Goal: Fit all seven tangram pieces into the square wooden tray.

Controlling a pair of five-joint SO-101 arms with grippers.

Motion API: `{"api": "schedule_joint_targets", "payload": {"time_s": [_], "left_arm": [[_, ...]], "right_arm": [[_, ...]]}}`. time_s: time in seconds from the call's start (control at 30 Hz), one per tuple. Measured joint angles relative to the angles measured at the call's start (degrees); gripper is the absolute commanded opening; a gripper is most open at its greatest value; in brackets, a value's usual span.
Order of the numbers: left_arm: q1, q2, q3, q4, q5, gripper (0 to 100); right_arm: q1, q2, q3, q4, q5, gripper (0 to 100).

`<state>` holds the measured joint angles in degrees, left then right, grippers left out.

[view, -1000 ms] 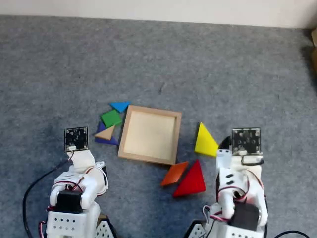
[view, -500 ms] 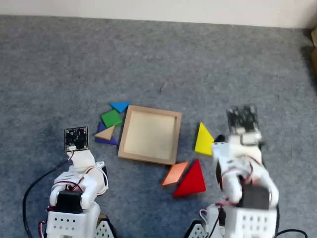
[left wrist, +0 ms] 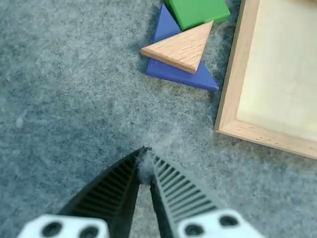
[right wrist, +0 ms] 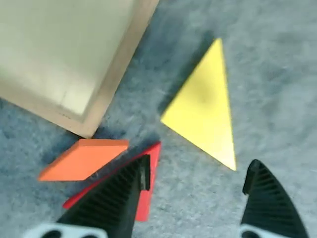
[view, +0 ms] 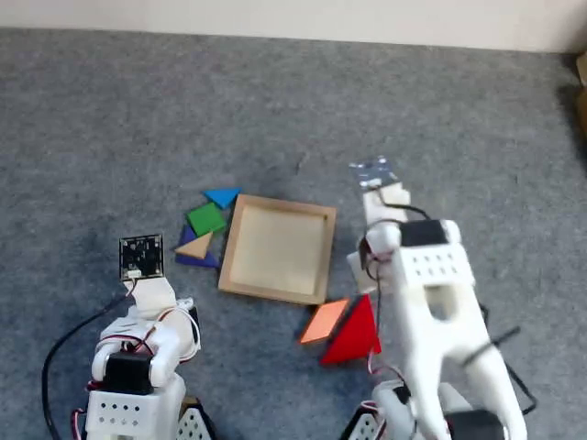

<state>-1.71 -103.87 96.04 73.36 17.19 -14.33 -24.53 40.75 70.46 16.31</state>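
- Square wooden tray [view: 226, 246]: lies flat on the grey carpet [view: 110, 119] between the two arms, its pale floor bare; all seven pieces lie outside it.
- Light blue triangle [view: 221, 196]: on the carpet just off the tray's far corner on the left arm's side.
- Green square [view: 205, 218]: just beside the tray's rim, next to the light blue triangle.
- Natural wood triangle [left wrist: 182, 47]: rests on top of the dark blue triangle [left wrist: 171, 73], near the tray's rim, touching the green square.
- Orange parallelogram [view: 324, 320]: off the tray's near corner on the right arm's side, close beside the red triangle [view: 356, 335].
- Yellow triangle [right wrist: 203, 109]: flat on the carpet, near the tray's side and apart from it, beyond the red and orange pieces.
- Left gripper [left wrist: 144, 166]: claw pressed together, holding nothing, tips low over bare carpet, short of the dark blue triangle.
- Right gripper [right wrist: 198, 171]: claw spread wide, holding nothing, above the carpet with the yellow triangle's near corner between its fingers; one finger [right wrist: 119, 193] overlaps the red triangle in view.
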Motion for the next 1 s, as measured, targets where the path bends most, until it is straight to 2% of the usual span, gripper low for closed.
{"api": "schedule_joint_targets", "payload": {"time_s": [0.4,0.7,1.0], "left_arm": [[0.0,0.0,0.0,0.0,0.0,1],[0.0,0.0,0.0,0.0,0.0,1],[0.0,0.0,0.0,0.0,0.0,1]], "right_arm": [[-1.5,23.0,-6.6,-5.4,0.0,29.7],[-0.2,26.8,-7.6,-9.7,3.3,29.6],[0.4,28.6,-7.6,-10.7,3.6,29.3]]}}
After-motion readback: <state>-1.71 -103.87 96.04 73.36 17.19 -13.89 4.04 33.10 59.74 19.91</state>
